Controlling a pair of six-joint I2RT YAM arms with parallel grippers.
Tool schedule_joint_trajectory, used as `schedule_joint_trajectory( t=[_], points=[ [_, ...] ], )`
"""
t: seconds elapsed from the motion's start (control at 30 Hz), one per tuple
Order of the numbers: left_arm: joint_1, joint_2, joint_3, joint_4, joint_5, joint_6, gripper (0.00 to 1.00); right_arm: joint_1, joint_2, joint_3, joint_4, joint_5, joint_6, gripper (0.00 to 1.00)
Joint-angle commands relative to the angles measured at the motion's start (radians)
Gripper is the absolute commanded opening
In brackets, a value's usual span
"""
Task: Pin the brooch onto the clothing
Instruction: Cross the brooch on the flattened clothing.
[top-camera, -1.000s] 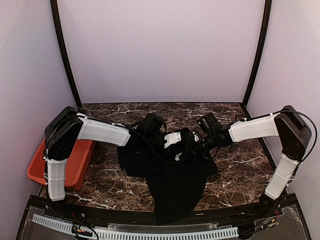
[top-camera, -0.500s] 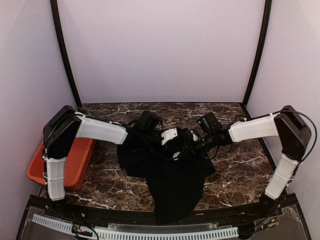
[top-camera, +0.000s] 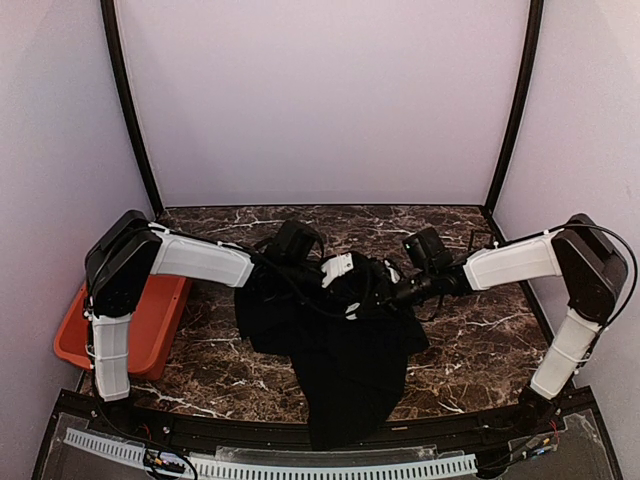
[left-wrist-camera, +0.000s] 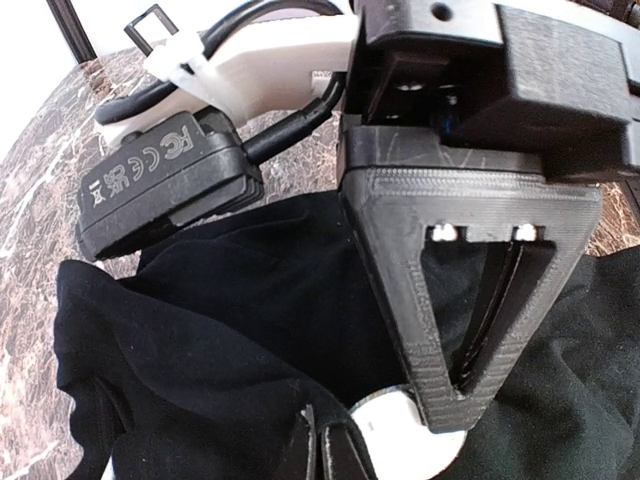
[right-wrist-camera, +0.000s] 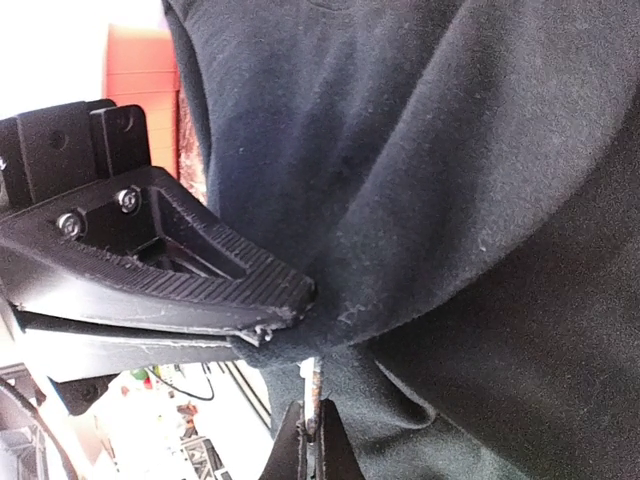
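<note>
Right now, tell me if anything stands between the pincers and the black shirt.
Nothing visible does. The left pincer is shut on a fold of the black shirt. The right pincer is shut, with its tips down at the cloth; beside the left pincer is a white round piece, possibly the brooch.

Two arms fold inward from the frame's lower corners, elbows high. The left arm (top-camera: 200, 262) and the right arm (top-camera: 508, 264) stretch white forearms toward the centre, where the left gripper (top-camera: 352, 288) and the right gripper (top-camera: 392, 294) converge, jaws pressed together.
</note>
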Motion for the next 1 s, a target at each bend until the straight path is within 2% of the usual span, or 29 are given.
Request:
schedule_joint_trajectory(
  t=[0.0,0.5,0.97],
  points=[
    [-0.003,-0.065,0.004,0.028,0.055,-0.007,0.01,0.002,-0.039,-0.005,0.134,-0.111,0.000,0.00],
    [-0.003,-0.057,0.046,-0.074,0.179,0.020,0.01,0.002,-0.028,0.062,0.118,-0.154,-0.053,0.00],
    [-0.003,-0.058,0.062,-0.102,0.196,0.017,0.01,-0.007,0.004,-0.009,0.442,-0.262,0.119,0.00]
  ],
)
